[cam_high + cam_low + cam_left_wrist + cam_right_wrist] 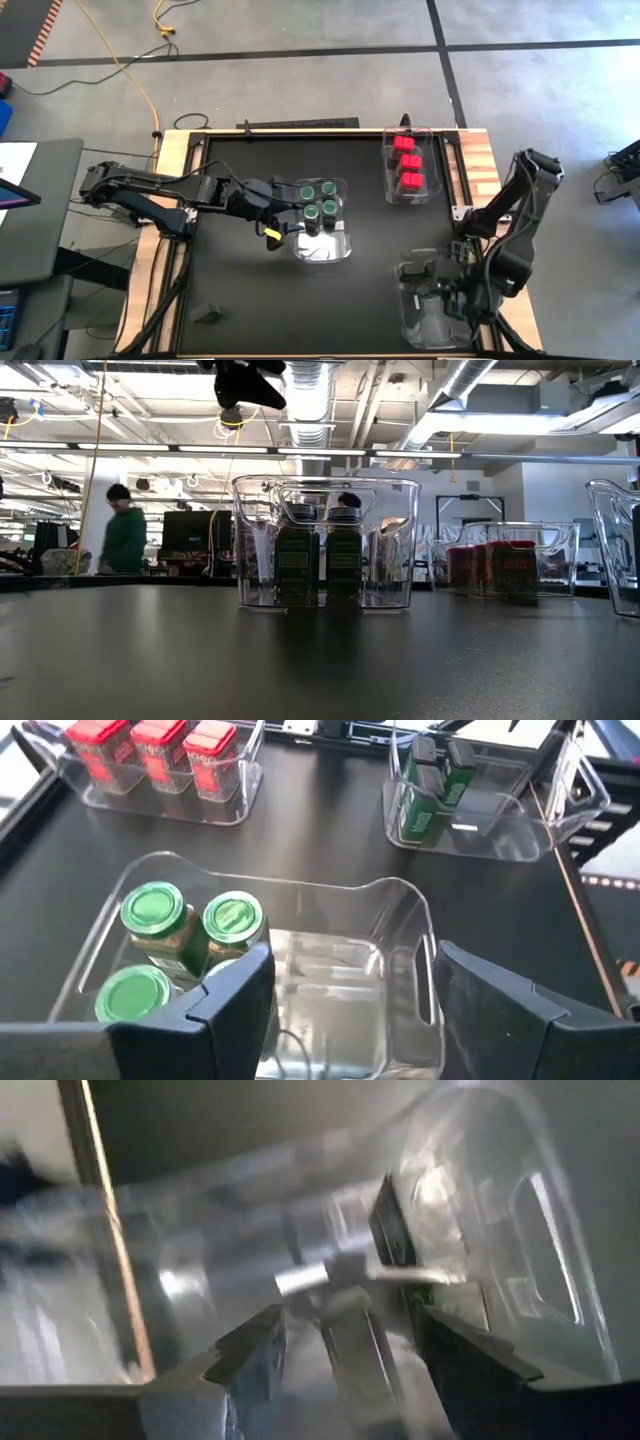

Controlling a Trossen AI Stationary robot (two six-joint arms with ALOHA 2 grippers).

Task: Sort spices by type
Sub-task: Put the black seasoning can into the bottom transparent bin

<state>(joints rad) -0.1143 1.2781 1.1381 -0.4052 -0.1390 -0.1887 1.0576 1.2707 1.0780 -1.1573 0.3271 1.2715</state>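
Note:
Several round green-topped jars [320,200] stand in the far end of the clear middle bin [335,250]. My left gripper [350,1010] hovers open above that bin's bare near part [330,960], beside the jars [155,915]. Red boxes [407,165] fill the far bin; in the low view the red boxes [500,568] show through its wall. Dark green containers [430,790] stand in the right bin [435,320]. My right gripper [350,1360] is open, low over that bin, with one dark container [395,1230] ahead of it.
A small dark green thing [210,315] lies alone on the black table near its near left corner. Wooden rails [180,160] frame the table. A person in green [122,540] stands in the room beyond. The black surface between the bins [250,290] is bare.

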